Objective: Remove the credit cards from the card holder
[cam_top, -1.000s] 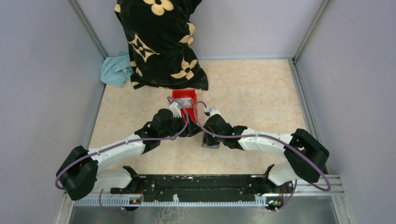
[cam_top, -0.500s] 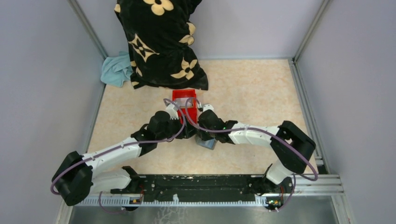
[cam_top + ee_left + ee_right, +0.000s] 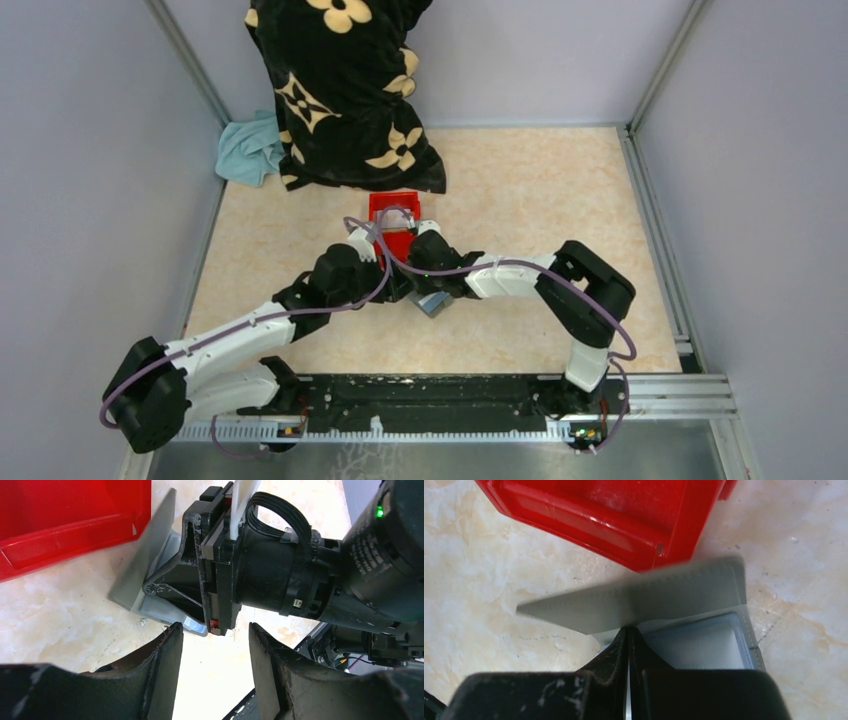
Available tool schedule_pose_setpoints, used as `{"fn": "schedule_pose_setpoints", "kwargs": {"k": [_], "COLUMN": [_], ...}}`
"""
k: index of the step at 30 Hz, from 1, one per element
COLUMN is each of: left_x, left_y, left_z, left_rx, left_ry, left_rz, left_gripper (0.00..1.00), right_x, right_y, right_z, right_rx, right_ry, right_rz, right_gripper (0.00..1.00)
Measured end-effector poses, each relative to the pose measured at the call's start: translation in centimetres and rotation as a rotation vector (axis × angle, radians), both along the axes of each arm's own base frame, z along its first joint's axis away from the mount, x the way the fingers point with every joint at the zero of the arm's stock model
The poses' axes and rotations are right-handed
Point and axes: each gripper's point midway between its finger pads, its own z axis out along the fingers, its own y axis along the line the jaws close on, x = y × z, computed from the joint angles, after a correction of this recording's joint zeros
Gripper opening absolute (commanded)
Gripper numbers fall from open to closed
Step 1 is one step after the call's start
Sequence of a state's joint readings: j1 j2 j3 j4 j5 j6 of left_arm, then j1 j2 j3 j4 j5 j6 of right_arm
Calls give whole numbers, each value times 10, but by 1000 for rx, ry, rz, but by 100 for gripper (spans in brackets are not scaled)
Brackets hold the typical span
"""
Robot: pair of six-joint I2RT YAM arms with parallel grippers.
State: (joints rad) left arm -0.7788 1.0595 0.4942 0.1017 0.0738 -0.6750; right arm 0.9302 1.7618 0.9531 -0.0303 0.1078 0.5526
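You have the right tool [image 3: 627,636] shut on nothing, pushing against the inside of the card holder's grey cover and tilting it up, presumably to expose the blue-grey pockets. The holder sits on the counter [image 3: 479,610], just beside the red bin [image 3: 614,510]. Your left tool [image 3: 215,632] is released and empty, facing the opening, likely to draw a card. Credit cards not discernible.

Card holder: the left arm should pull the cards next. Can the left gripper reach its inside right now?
Likely only partly: the right gripper, shut and pressed against the card holder's raised flap, sits between it and the open left gripper; just the near corner looks free.
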Motion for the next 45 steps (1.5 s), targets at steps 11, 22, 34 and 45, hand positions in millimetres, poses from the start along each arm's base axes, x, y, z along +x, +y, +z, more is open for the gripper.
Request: {"fn": "schedule_pose_setpoints", "kwargs": {"k": [11, 22, 34, 45], "left_x": [-4, 2, 9, 4], "left_y": [-8, -19, -48, -59], "left_z": [4, -38, -39, -16], "left_rx": [-10, 58, 57, -42], "left_ry": [-58, -36, -94, -144], "left_rz": [-87, -126, -230, -297], "left_gripper": [43, 43, 41, 29], "right_x": [7, 5, 12, -17], "right_y": [11, 3, -36, -64], "right_z": [-4, -6, -6, 0], "right_rx": [78, 183, 172, 161], "right_ry": [17, -5, -57, -14], "right_rz": [9, -12, -135, -153], "right_gripper": [0, 0, 0, 0]}}
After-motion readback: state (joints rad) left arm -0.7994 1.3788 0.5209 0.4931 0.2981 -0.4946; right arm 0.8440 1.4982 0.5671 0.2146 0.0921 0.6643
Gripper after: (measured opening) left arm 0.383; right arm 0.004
